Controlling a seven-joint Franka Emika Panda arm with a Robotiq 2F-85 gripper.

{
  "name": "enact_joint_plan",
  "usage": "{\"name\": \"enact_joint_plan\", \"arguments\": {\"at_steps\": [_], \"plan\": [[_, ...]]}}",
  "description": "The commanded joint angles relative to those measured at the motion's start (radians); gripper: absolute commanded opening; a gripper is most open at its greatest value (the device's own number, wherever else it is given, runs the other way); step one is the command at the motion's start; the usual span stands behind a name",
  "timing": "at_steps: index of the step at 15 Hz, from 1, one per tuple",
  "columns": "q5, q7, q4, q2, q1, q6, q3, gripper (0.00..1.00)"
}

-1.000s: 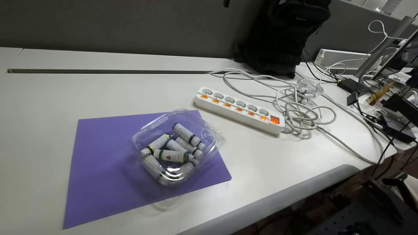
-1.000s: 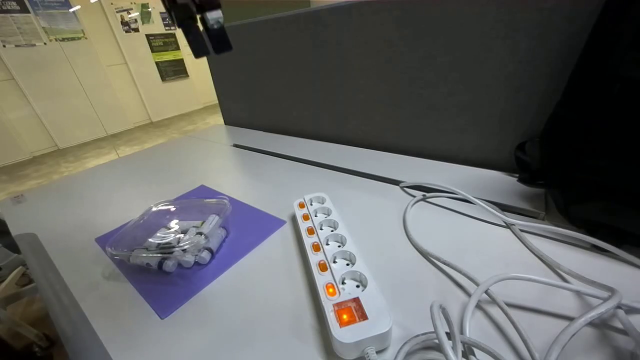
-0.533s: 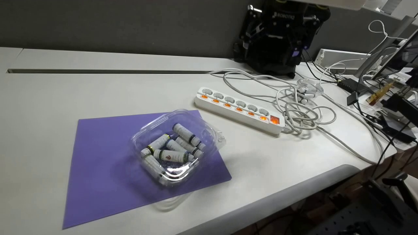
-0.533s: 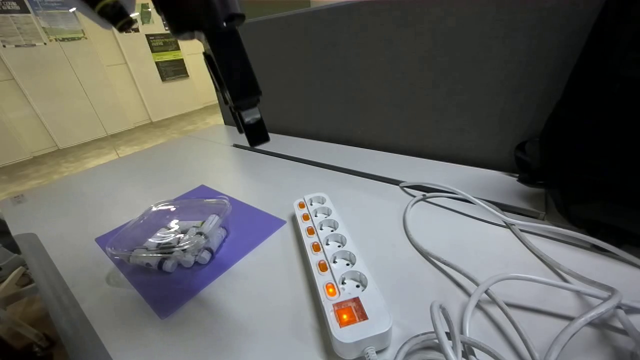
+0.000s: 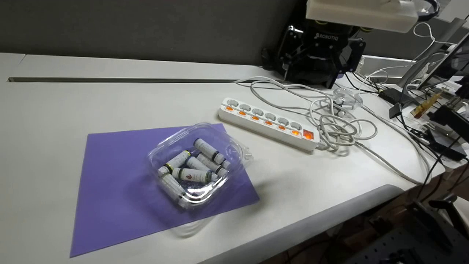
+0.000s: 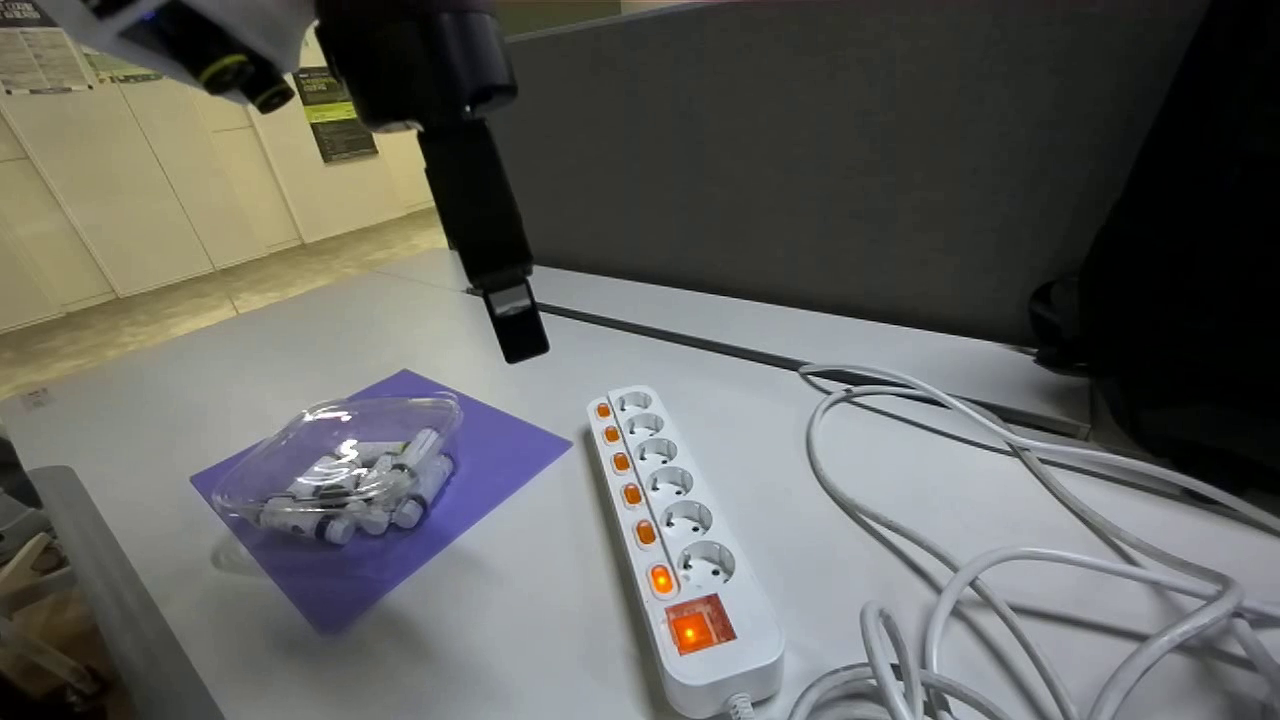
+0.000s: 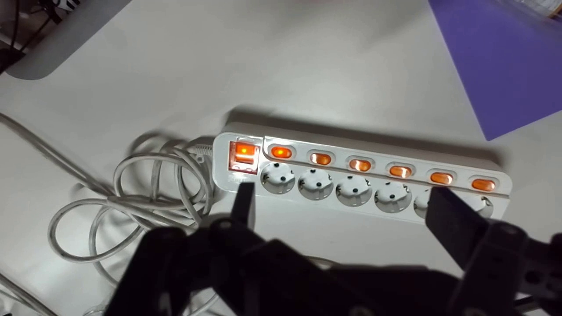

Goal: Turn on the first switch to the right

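Observation:
A white power strip lies on the table, in both exterior views point(image 5: 267, 124) point(image 6: 690, 500) and in the wrist view point(image 7: 364, 149). Its large main switch point(image 7: 244, 153) glows at the cord end. The small switch beside it point(image 7: 281, 152) also glows; it shows in both exterior views point(image 5: 295, 132) point(image 6: 661, 580). The other small orange switches, such as the one at the far end point(image 7: 483, 184), show no bright lamp spot. My gripper point(image 7: 342, 193) is open and empty, its fingers wide apart above the strip. It shows in both exterior views point(image 5: 309, 79) point(image 6: 518, 335), apart from the strip.
A clear plastic box point(image 5: 198, 165) of small white bottles stands on a purple sheet point(image 5: 110, 190). Tangled grey-white cables point(image 5: 337, 128) lie at the strip's cord end. A dark partition point(image 5: 146, 29) stands along the back; a black backpack point(image 6: 1190, 300) leans there.
The arm and gripper have come down from the top edge of both exterior views to lower above the table. The power strip, its lit switches and the box look the same.

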Motion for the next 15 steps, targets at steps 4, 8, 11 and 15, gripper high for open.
{"name": "enact_joint_plan", "arguments": {"at_steps": [4, 8, 11, 15], "plan": [[0.053, -0.029, -0.004, 0.069, -0.011, 0.113, -0.069, 1.0], [0.04, 0.002, 0.013, 0.177, -0.02, 0.222, -0.132, 0.7], [0.057, 0.009, 0.03, 0.269, -0.003, 0.308, -0.181, 0.47], [0.166, -0.043, 0.058, 0.366, 0.02, 0.346, -0.198, 0.19]]}}
